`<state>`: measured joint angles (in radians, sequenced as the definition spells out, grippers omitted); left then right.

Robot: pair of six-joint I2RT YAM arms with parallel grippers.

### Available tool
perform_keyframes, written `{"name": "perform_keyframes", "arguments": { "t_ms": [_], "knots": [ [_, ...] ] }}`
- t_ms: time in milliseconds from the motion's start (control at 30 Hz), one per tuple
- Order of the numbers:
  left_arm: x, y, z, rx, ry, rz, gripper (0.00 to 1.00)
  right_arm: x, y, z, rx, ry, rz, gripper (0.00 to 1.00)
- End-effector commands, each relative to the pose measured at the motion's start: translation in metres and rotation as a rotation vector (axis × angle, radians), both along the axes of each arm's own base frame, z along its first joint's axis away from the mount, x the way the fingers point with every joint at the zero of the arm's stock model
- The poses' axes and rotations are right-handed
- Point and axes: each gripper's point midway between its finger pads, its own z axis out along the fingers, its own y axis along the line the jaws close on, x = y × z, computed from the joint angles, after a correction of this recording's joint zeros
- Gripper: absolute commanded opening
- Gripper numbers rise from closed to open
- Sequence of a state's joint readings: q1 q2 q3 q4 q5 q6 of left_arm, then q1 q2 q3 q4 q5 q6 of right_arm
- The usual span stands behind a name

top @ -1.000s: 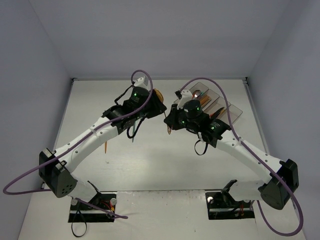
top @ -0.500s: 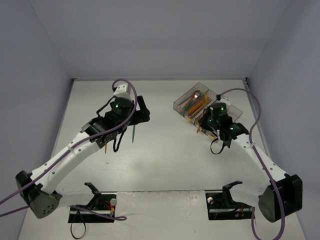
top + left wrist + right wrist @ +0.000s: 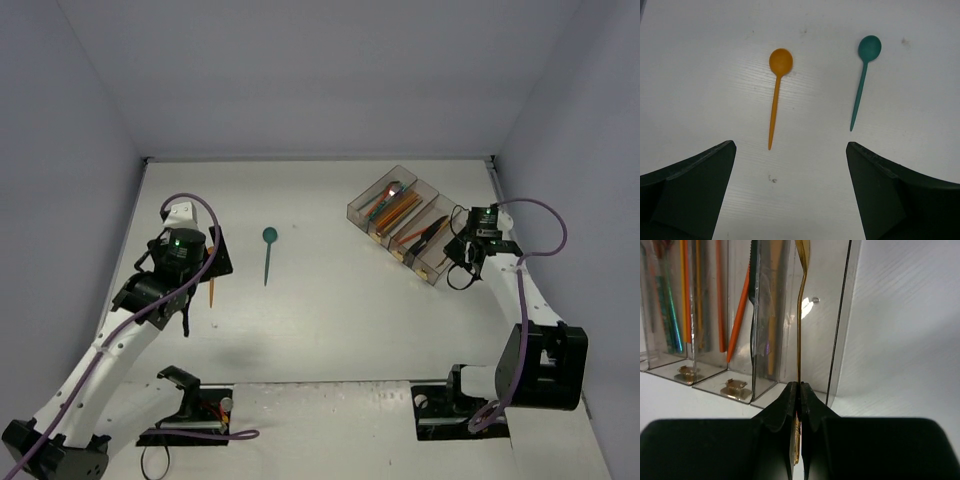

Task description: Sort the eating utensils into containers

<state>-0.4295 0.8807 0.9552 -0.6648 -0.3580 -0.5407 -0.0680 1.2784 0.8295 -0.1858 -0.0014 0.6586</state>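
An orange spoon (image 3: 776, 95) and a teal spoon (image 3: 863, 80) lie side by side on the white table, bowls away from my left gripper (image 3: 790, 146). That gripper is open, empty and hovers high above the table. In the top view the teal spoon (image 3: 268, 252) lies right of my left gripper (image 3: 208, 268), and the orange spoon (image 3: 211, 291) is partly under it. My right gripper (image 3: 800, 386) is shut on a gold utensil (image 3: 799, 335) that reaches into the end bin of the containers (image 3: 840, 340). The containers (image 3: 372, 205) hold orange, teal and dark utensils.
The four joined bins stand slantwise at the back right, with my right gripper (image 3: 457, 250) at their near right end. The table's right edge and side wall are close behind the right arm. The left wall is close to the left arm.
The left arm has swung back to the left, uncovering the teal spoon on the table. The right arm has moved right with the gold utensil to the near end of the bins.
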Motion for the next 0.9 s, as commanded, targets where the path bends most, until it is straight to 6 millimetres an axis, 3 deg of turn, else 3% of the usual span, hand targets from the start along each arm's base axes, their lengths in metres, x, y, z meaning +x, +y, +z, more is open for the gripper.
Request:
{"name": "perform_keyframes", "arguments": {
  "t_ms": [0,333,500,600,667,767,867],
  "knots": [
    [-0.004,0.010,-0.001,0.050,-0.001,-0.004,0.91,0.033,-0.004,0.015,0.010,-0.065,-0.019,0.00],
    [-0.012,0.019,-0.015,0.068,0.041,0.017,0.91,0.064,0.005,-0.014,0.081,-0.069,0.008,0.00],
    [-0.013,0.019,-0.026,0.065,0.081,0.015,0.91,0.063,0.010,-0.032,0.096,-0.045,0.038,0.07],
    [-0.014,0.015,-0.032,0.054,0.105,0.004,0.91,0.061,0.009,-0.034,0.083,-0.041,0.045,0.20],
    [-0.014,0.015,-0.035,0.055,0.116,0.007,0.91,0.060,0.005,-0.028,0.060,-0.055,0.041,0.37],
    [-0.013,0.016,-0.039,0.057,0.131,0.017,0.91,0.058,-0.001,-0.016,0.020,-0.078,0.033,0.53],
    [-0.012,0.017,-0.045,0.060,0.157,0.025,0.91,0.055,-0.006,0.003,-0.016,-0.091,0.035,0.60]
  ]
}}
